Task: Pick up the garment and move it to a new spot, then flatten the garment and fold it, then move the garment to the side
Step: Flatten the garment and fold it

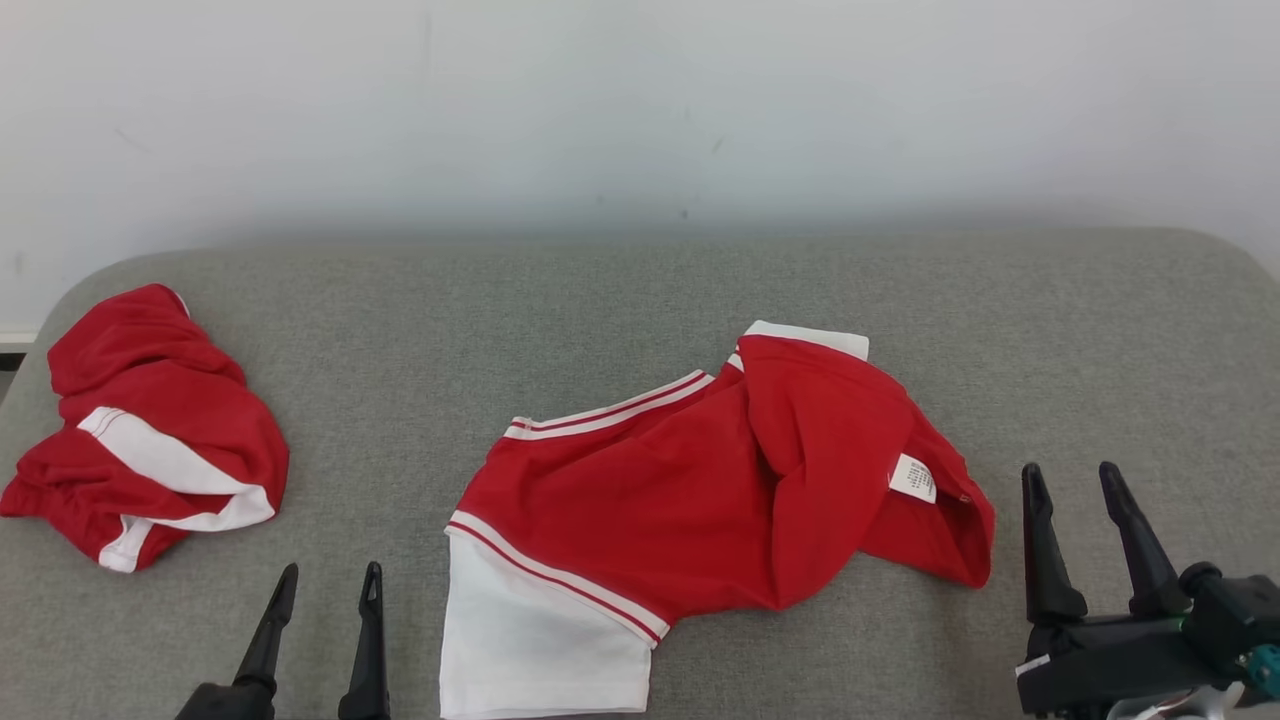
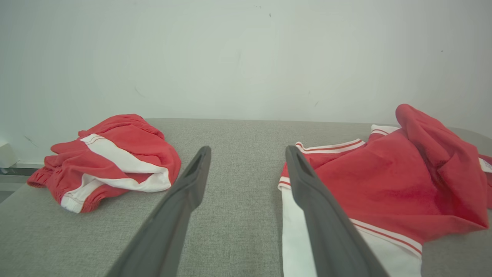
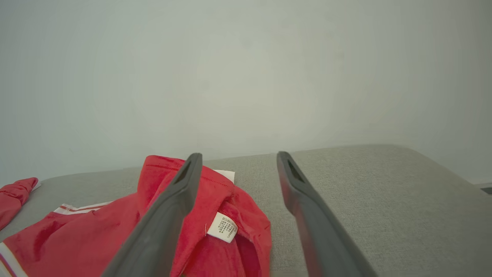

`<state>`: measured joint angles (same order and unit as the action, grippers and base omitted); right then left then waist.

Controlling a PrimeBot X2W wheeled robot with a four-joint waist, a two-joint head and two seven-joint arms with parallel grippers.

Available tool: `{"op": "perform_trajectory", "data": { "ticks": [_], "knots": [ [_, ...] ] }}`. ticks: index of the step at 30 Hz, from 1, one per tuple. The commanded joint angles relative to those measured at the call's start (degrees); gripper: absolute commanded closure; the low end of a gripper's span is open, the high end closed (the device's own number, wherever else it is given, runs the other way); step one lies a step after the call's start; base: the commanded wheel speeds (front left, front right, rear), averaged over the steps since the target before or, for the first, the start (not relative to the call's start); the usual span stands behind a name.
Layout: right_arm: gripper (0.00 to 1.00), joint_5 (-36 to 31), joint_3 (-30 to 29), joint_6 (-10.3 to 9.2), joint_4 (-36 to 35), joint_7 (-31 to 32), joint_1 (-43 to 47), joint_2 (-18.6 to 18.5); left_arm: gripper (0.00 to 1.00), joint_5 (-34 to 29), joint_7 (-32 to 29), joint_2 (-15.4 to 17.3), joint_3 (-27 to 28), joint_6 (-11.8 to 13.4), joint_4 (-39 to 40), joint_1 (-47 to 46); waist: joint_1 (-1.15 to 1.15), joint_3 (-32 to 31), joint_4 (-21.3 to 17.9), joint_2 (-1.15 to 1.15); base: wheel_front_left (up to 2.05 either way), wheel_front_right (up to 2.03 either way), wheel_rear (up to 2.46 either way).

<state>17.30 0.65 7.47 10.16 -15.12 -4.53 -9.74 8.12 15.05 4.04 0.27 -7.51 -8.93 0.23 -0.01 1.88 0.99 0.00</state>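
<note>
A red garment (image 1: 700, 490) with white trim lies rumpled in the middle of the grey padded surface (image 1: 600, 290), its white hem toward me and a white label (image 1: 912, 477) showing at its right fold. My left gripper (image 1: 331, 575) is open, low at the near edge, just left of the hem. In the left wrist view the left gripper (image 2: 248, 150) has the garment (image 2: 384, 184) to its right. My right gripper (image 1: 1070, 475) is open too, just right of the garment and apart from it. The right wrist view shows the right gripper (image 3: 239, 156) to the right of the label (image 3: 223, 227).
A second red and white garment (image 1: 150, 420) lies bunched at the far left of the surface, also seen as a heap (image 2: 115, 154) in the left wrist view. A pale wall (image 1: 640, 100) rises behind the surface. Bare grey padding lies between the two garments and at the right.
</note>
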Motion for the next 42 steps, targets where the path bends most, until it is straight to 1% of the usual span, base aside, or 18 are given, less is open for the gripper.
{"op": "perform_trajectory", "data": {
  "ticks": [1, 5, 6, 9, 12, 14, 16, 19, 26, 30, 36, 38, 40, 41, 42],
  "knots": [
    [0.00, -0.31, -0.06, 0.05, -0.37, -0.04, 1.15, 0.74, 0.00, -0.61, 0.20, -0.03, 0.42, 0.07, 0.13, 1.01, 0.01, -0.04, -0.34, 0.00, 0.00, 0.00, 0.00],
    [0.00, -0.68, 0.22, 0.05, -0.43, -0.04, 1.49, 1.24, 0.00, -0.70, 0.20, 0.24, 0.24, 0.08, -0.35, 0.07, 0.01, 0.15, -0.73, 0.00, 0.00, 0.00, 0.00],
    [0.00, -0.71, 0.56, 0.05, -0.37, -0.04, 1.26, 1.64, 0.00, -0.56, 0.20, 1.01, -0.02, 0.07, -0.47, -1.34, 0.01, 0.40, -1.15, 0.00, 0.00, 0.00, 0.00],
    [0.00, -0.63, 0.86, 0.05, -0.16, -0.04, 0.69, 1.88, 0.00, -0.61, 0.20, 1.77, -0.43, 0.07, -1.04, -2.81, 0.01, 0.77, -1.68, 0.00, 0.00, 0.00, 0.00],
    [0.00, -0.22, 1.13, 0.05, 0.34, -0.04, -0.10, 2.22, 0.00, 0.33, 0.20, 3.90, -2.09, 0.08, -2.84, -6.52, 0.01, 1.52, -2.74, 0.00, 0.00, 0.00, 0.00],
    [0.00, -0.06, 1.38, 0.05, 0.72, -0.04, -0.44, 2.47, 0.00, 1.25, 0.18, 5.14, -4.06, 0.07, -4.72, -9.14, 0.01, 2.18, -3.76, 0.00, 0.00, 0.00, 0.00],
    [0.00, 0.11, 1.34, 0.05, 1.11, -0.03, -1.04, 2.60, 0.00, 2.67, 0.11, 7.51, -6.35, 0.10, -7.12, -12.98, 0.01, 3.19, -4.78, 0.00, 0.00, 0.00, 0.00],
    [0.00, 0.35, 1.01, 0.05, 1.47, -0.04, -1.49, 2.86, 0.00, 4.51, -0.93, 10.11, -10.18, 0.10, -10.51, -18.34, 0.01, 4.83, -6.16, 0.00, 0.00, 0.00, 0.00],
    [0.00, 0.42, 0.29, 0.05, 2.37, -0.04, -2.27, 3.48, 0.00, 8.36, -4.35, 13.94, -16.45, 0.10, -18.36, -27.35, 0.01, 8.27, -9.69, 0.00, 0.00, 0.00, 0.00],
    [0.00, -0.06, 0.02, 0.05, 2.26, -0.04, -2.61, 4.04, 0.00, 11.16, -6.03, 15.69, -19.86, 0.10, -23.02, -30.54, 0.01, 9.85, -11.13, 0.00, 0.00, 0.00, 0.00],
    [0.00, -0.15, -0.35, 0.05, 2.44, -0.04, -3.69, 4.18, 0.00, 15.10, -8.80, 17.28, -24.37, 0.10, -30.17, -33.72, 0.01, 11.30, -12.60, 0.00, 0.00, 0.00, 0.00],
    [0.00, -0.23, -0.42, 0.05, 2.45, -0.03, -3.71, 4.36, 0.00, 16.15, -10.20, 17.47, -25.34, 0.10, -33.09, -34.31, 0.01, 11.59, -12.98, 0.00, 0.00, 0.00, 0.00],
    [0.00, -0.15, -0.37, 0.05, 2.49, -0.04, -3.98, 4.39, 0.00, 17.76, -10.23, 17.04, -26.37, 0.10, -34.77, -35.03, 0.01, 11.84, -13.28, 0.00, 0.00, 0.00, 0.00],
    [0.00, -0.14, -0.49, 0.05, 2.51, -0.04, -4.12, 4.36, 0.19, 18.38, -10.57, 17.04, -26.96, 0.10, -35.85, -35.22, 0.01, 11.89, -13.34, 0.00, 0.00, 0.00, 0.00],
    [0.00, -0.17, -0.65, 0.05, 2.51, -0.04, -4.17, 4.36, 0.60, 18.12, -10.10, 17.26, -27.54, 0.10, -36.49, -35.62, 0.01, 11.90, -13.32, 0.00, 0.00, 0.00, 0.00]
  ]
}}
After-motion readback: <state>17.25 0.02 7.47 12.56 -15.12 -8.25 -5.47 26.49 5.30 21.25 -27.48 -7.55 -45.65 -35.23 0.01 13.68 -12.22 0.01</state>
